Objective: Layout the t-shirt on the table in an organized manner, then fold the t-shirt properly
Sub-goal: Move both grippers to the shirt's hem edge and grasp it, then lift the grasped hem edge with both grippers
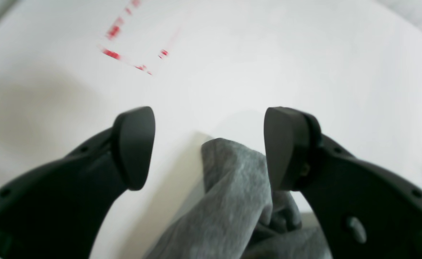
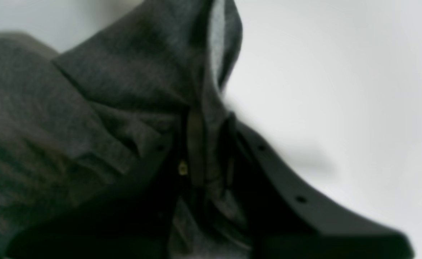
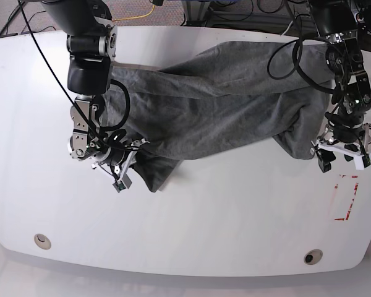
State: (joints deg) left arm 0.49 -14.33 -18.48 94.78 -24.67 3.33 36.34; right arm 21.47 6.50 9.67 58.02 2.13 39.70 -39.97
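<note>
Lying rumpled across the far half of the table (image 3: 185,235), the t-shirt (image 3: 222,105) is spread wide but not flat: its near edge sags into bunched folds at both ends. This looks like the layout step, with folding not begun. The right gripper (image 2: 203,151) is clamped on a pinch of cloth at the left end. The left gripper (image 1: 209,147), jaws spread, hovers over a bunched corner at the right end, near the red tape rectangle (image 3: 345,198). Next it probably needs to close on that corner, so both arms can pull the shirt taut.
</note>
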